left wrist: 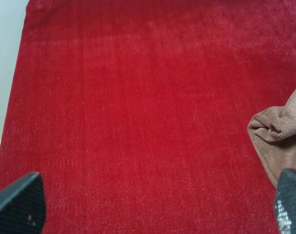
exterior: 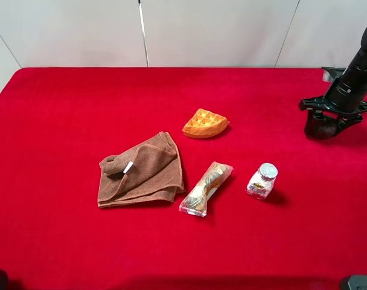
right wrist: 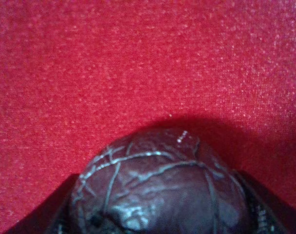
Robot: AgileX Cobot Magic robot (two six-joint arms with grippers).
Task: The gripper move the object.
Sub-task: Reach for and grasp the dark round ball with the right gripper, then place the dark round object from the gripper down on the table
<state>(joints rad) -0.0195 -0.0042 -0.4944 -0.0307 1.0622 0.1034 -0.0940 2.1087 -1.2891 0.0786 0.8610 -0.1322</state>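
The dark brown ball [exterior: 318, 125] with a panelled, cracked surface sits at the far right of the red table, between the splayed dark fingers of my right gripper [exterior: 326, 121]. In the right wrist view the ball [right wrist: 160, 185] fills the lower frame, with dark fingers [right wrist: 50, 214] pressed against both its sides, just above or on the cloth. My left gripper [left wrist: 157, 209] is open and empty over bare red cloth, its fingertips [left wrist: 19, 202] wide apart. It is out of the exterior view.
An orange waffle piece [exterior: 205, 123] lies mid-table. A folded brown cloth [exterior: 141, 170] lies to the left and shows in the left wrist view [left wrist: 282, 141]. A wrapped snack [exterior: 206, 188] and a silver-capped clear jar [exterior: 262, 180] lie nearer the front.
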